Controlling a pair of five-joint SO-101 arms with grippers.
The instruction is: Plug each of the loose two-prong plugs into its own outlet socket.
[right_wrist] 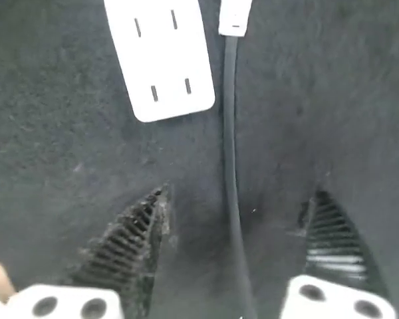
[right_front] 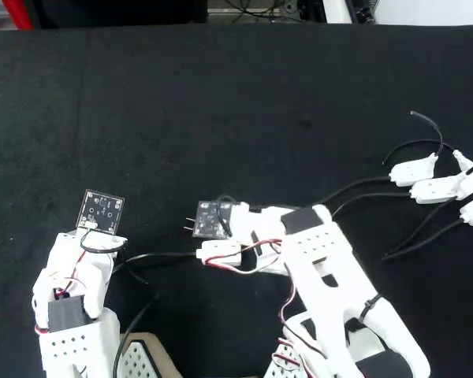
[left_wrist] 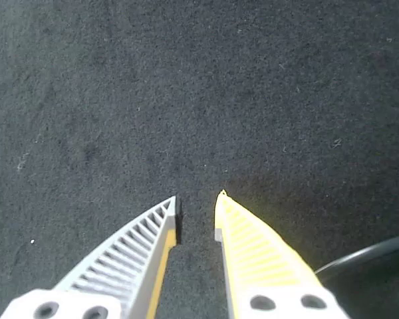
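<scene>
Four-slot white outlet strip [right_wrist: 163, 60], a plug [right_wrist: 236, 16] just beside it. Right gripper [right_wrist: 239, 193] spread wide, empty, astride the plug's cable [right_wrist: 229, 119]. Left gripper [left_wrist: 198, 196] barely parted, empty.

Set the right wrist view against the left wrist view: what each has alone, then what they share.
Right wrist: a white outlet block with slot pairs; the right gripper, dark fingers wide apart astride a white-tipped cord. Left wrist: the left gripper, one finger grey-white, one yellow, tips narrowly apart. Shared: the black table cloth, a length of black cable, nothing gripped.

Matte black cloth-covered table [right_front: 221, 87]
</scene>
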